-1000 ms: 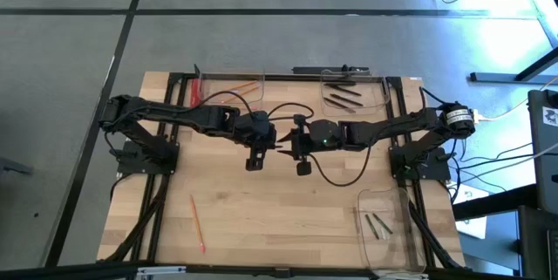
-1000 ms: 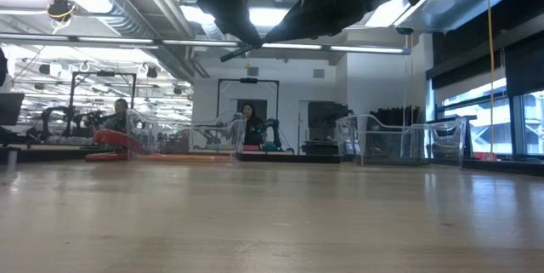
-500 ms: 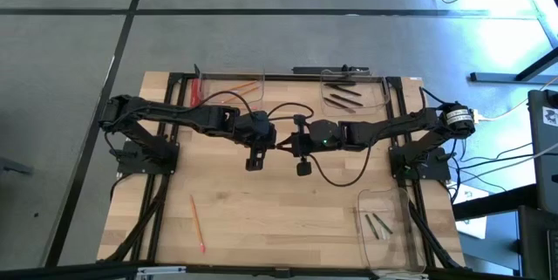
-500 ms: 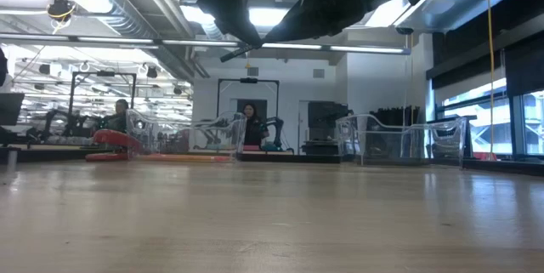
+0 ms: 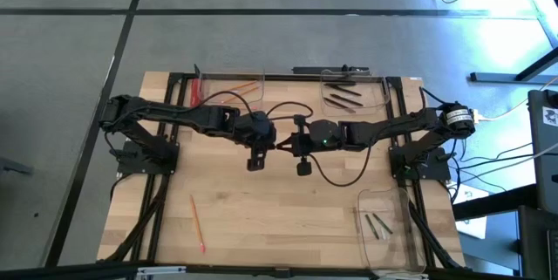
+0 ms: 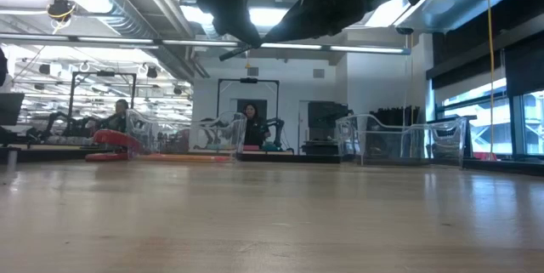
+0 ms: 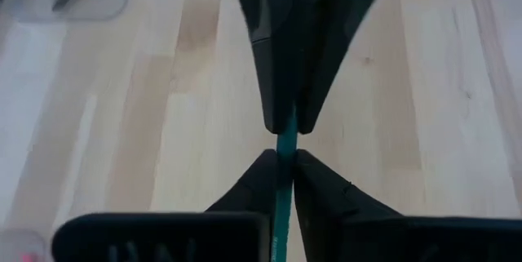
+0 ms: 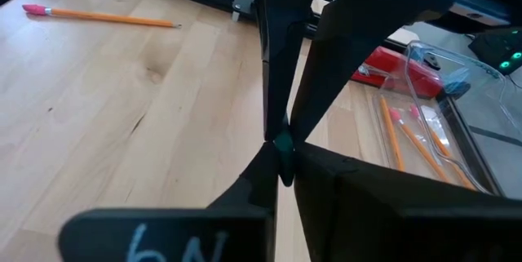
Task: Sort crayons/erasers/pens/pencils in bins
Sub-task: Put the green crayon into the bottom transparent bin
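Where the table (image 5: 261,228) is nearest its front edge, one loose pencil (image 5: 198,223), a thin orange stick with a pink end, lies flat on bare light wood with open room all around it. At the front right corner stands one clear, round-cornered plastic bin (image 5: 397,200) with low walls; it holds two short grey sticks (image 5: 377,225) lying side by side.

At mid-table the two dark arms meet tip to tip, raised clear of the wood. The left gripper (image 7: 281,168) is closed on one slim teal stick (image 7: 283,193), which runs straight between its fingers. The right gripper (image 8: 281,160) is clamped on the other end of the same stick, so both hold it at once. The wood beneath is bare.

Along the far edge stand two more clear bins, well apart from the grippers:
- The far left bin (image 5: 228,78) holds three orange pencils (image 8: 416,139) with pink ends. One wide red bar (image 8: 391,62) lies at its outer end.
- The far right bin (image 5: 384,97) holds the black pens (image 5: 344,99), about three; the exact count cannot be told.

The black frame rails border the table on the left, right and far sides.
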`<action>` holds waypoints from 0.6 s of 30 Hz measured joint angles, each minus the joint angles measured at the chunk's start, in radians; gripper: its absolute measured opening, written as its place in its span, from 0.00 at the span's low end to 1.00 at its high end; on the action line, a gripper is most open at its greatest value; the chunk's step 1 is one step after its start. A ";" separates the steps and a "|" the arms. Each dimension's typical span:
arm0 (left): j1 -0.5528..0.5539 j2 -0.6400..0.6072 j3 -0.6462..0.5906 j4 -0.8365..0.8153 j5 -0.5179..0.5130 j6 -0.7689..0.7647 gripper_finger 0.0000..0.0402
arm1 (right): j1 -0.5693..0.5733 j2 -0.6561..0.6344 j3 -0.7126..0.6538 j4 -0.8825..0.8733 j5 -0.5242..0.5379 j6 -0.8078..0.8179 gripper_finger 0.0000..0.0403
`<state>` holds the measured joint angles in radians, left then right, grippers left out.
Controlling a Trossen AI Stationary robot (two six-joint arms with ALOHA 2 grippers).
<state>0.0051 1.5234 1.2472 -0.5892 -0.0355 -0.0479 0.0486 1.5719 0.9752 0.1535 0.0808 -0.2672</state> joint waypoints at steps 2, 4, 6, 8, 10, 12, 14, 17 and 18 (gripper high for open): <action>0.000 0.000 0.000 0.001 0.000 -0.032 0.08 | 0.000 0.000 0.000 0.000 -0.003 0.000 0.06; 0.001 0.000 0.000 0.002 0.000 -0.021 0.10 | 0.000 0.000 0.000 0.000 -0.003 0.000 0.06; 0.001 0.000 0.000 0.008 0.000 0.002 0.13 | 0.000 0.000 0.000 -0.001 -0.004 0.000 0.07; 0.001 0.000 0.000 0.008 0.000 0.003 0.16 | 0.000 0.000 0.000 0.000 -0.004 0.000 0.06; 0.001 0.000 0.000 0.008 0.000 0.004 0.19 | 0.000 0.000 0.000 -0.001 -0.004 0.000 0.06; 0.001 0.000 0.000 0.008 0.000 0.005 0.23 | 0.000 0.000 0.000 0.000 -0.004 0.000 0.06; 0.001 0.000 0.000 0.008 0.000 0.004 0.26 | 0.000 0.000 0.000 -0.001 -0.005 0.000 0.06; 0.001 0.000 0.000 0.008 0.000 0.004 0.30 | 0.000 0.000 0.000 -0.001 -0.005 0.000 0.06; 0.001 0.000 0.000 0.007 -0.002 0.004 0.30 | 0.000 0.000 0.000 -0.001 -0.005 0.000 0.06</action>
<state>0.0063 1.5234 1.2472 -0.5819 -0.0374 -0.0437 0.0486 1.5719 0.9752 0.1528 0.0758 -0.2668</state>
